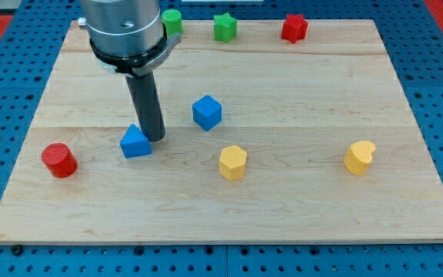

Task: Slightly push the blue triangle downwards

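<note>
The blue triangle (135,143) lies on the wooden board (298,208) at the view's left centre. My tip (155,138) rests on the board right beside the triangle's upper right edge, touching or nearly touching it. The dark rod rises from there to the grey arm body (124,31) at the view's top left.
A blue cube (207,112) sits right of my tip. A red cylinder (58,160) lies at the left. A yellow hexagon (233,162) and a yellow heart (359,158) lie lower right. A green block (173,21), a green star (224,27) and a red star (294,28) line the top edge.
</note>
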Available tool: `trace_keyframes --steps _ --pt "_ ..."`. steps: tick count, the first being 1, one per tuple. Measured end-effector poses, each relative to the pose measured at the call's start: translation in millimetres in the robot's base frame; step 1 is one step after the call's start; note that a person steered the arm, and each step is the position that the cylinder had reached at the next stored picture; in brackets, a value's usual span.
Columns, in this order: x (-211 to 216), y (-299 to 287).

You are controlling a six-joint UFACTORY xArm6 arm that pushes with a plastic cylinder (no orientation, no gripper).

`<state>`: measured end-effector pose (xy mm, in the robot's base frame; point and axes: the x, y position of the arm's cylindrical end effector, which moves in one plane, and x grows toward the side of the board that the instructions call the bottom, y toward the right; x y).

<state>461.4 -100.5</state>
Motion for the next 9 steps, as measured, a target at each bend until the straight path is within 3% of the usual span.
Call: trace_keyframes --steps 2,4,8,9 --pt "-24.0 -29.7" --pt "2.2 -67.9" --pt "-13.9 -7.2" --pt "4.1 3.2"
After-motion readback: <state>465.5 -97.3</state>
